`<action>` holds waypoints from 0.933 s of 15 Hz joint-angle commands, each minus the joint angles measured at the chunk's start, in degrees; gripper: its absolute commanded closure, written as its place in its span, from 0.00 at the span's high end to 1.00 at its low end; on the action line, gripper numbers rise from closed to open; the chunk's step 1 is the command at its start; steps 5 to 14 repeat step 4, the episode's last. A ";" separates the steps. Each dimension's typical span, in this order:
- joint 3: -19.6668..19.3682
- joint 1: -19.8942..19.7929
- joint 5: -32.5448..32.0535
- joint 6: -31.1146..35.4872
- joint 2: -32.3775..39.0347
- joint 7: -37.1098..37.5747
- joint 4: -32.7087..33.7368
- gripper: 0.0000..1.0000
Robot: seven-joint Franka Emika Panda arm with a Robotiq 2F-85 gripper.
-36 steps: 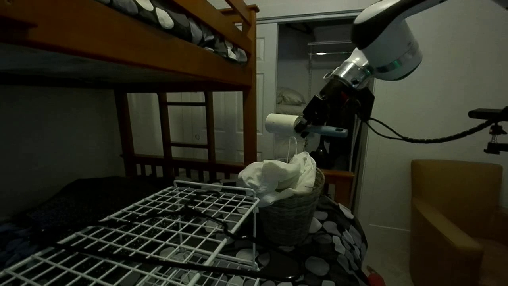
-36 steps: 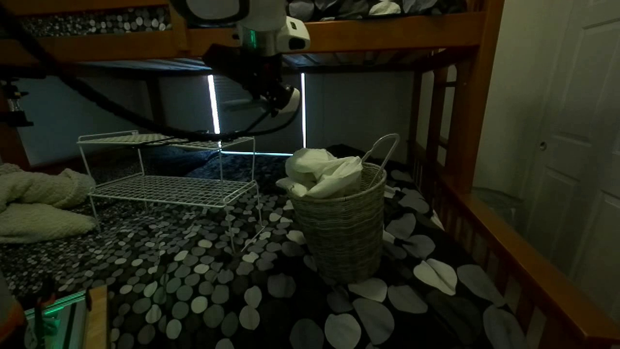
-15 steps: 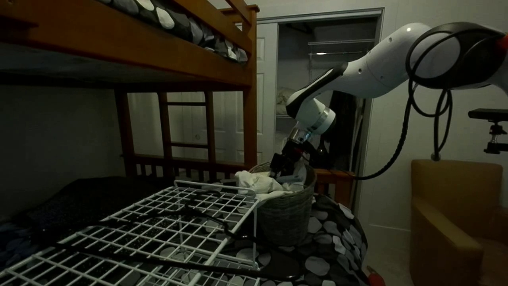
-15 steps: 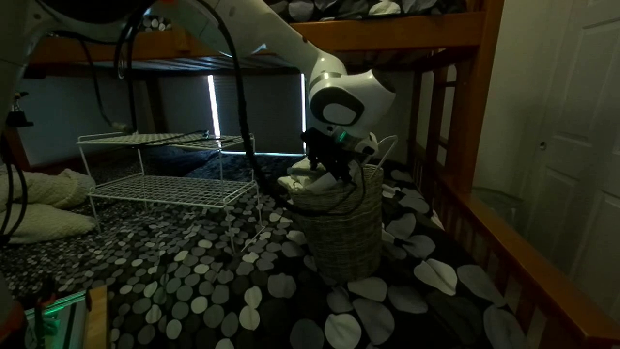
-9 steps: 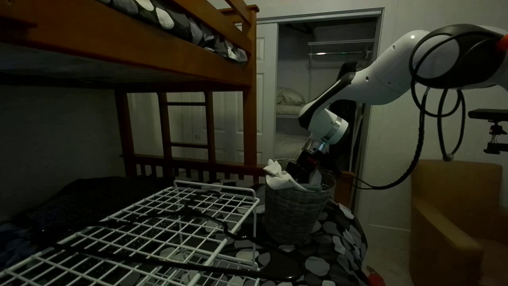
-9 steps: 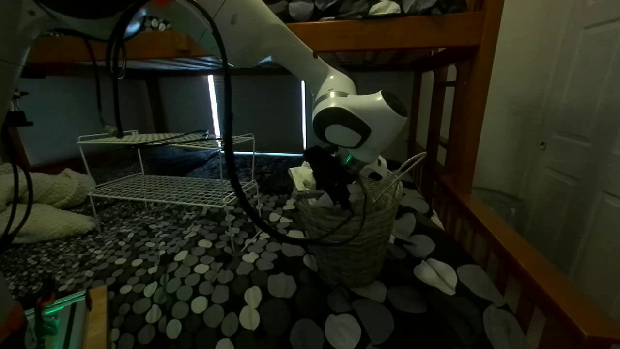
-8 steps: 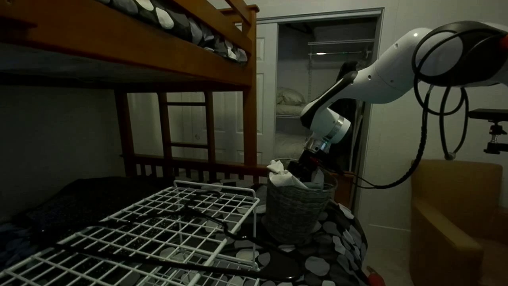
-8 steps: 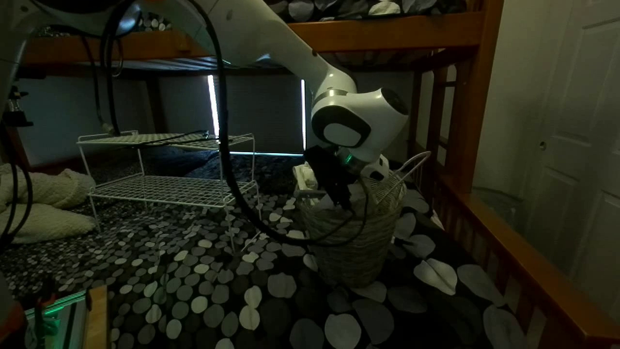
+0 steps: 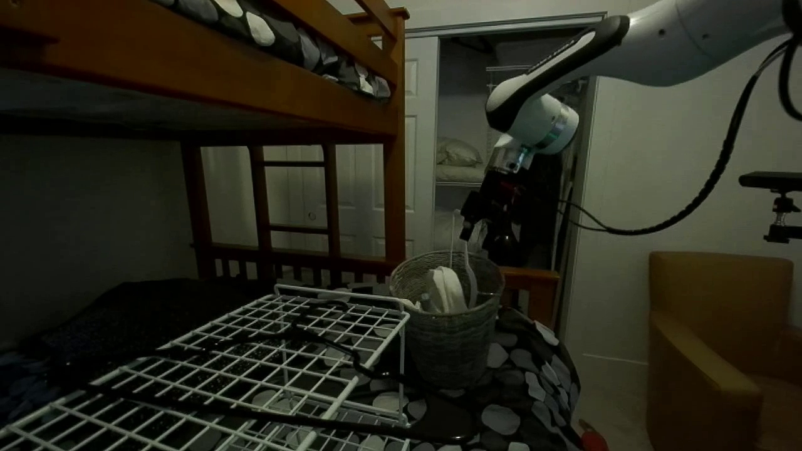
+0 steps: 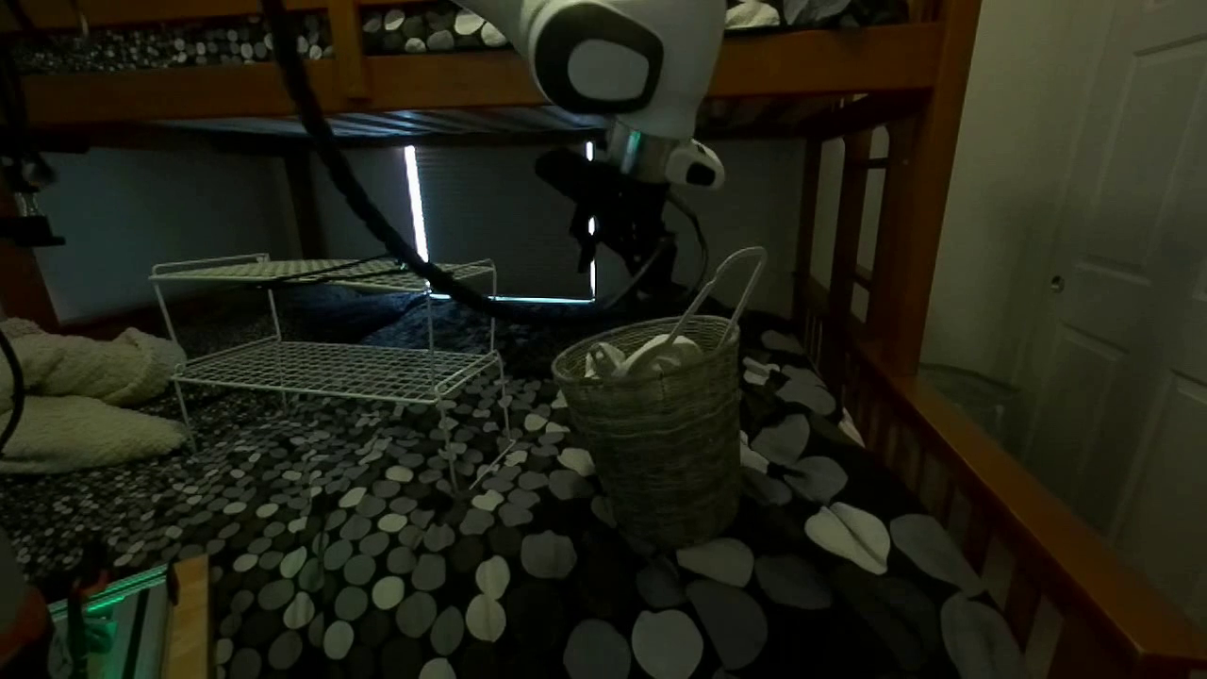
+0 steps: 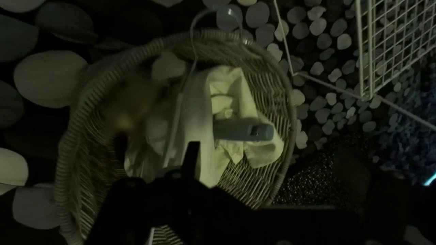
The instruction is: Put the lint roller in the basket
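Note:
The lint roller's blue-grey handle (image 11: 243, 132) lies inside the rim of the woven basket (image 11: 287, 136) in the wrist view. White crumpled material (image 11: 199, 132) covers its roller end. Above the basket (image 10: 651, 443), my gripper (image 10: 624, 273) hangs with its fingers apart and nothing between them. It points downward, clear of the rim, in both exterior views. From outside, the white material (image 9: 446, 289) shows low in the basket, and the lint roller can hardly be told from it. In the wrist view the fingers are mostly dark silhouettes.
The basket's white looped handle (image 10: 745, 283) rises near my gripper. A white wire rack (image 10: 321, 372) stands beside the basket on the spotted bedspread (image 10: 396, 566). The upper bunk's wooden rail (image 10: 773, 71) runs overhead, and a ladder (image 9: 294, 194) stands behind.
My gripper was down in the basket with the lint roller; it has opened, let go and risen above the rim. The basket has shifted back upright, and the white material sits lower.

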 commanded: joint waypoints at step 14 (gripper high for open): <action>0.83 2.99 -3.51 -10.11 -7.17 3.74 -0.91 1.00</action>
